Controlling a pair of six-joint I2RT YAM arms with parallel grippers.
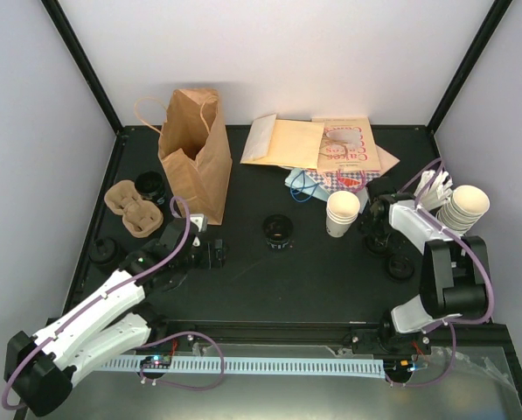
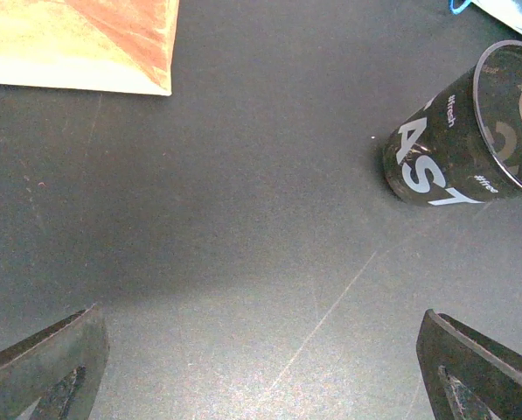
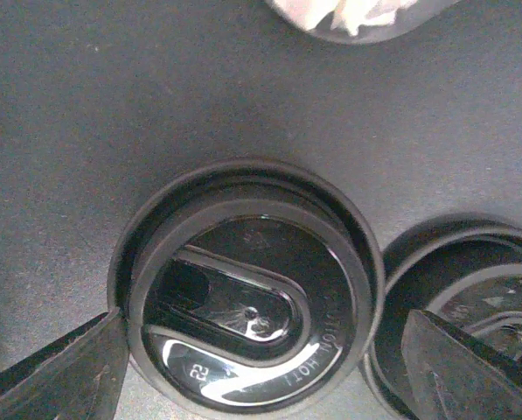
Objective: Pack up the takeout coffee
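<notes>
Near the middle of the table (image 1: 330, 284), the takeout coffee (image 1: 342, 213) stands upright and lidless. Well to the right of it, the right gripper (image 1: 376, 229) has its jaws apart astride a loose black lid (image 3: 247, 293). The left gripper (image 1: 215, 253) is spread wide near the left edge, holding nothing.

A brown paper bag (image 1: 195, 153) stands open near a cardboard cup carrier (image 1: 131, 208); a black cup (image 1: 279, 232) (white lettering) sits apart.
</notes>
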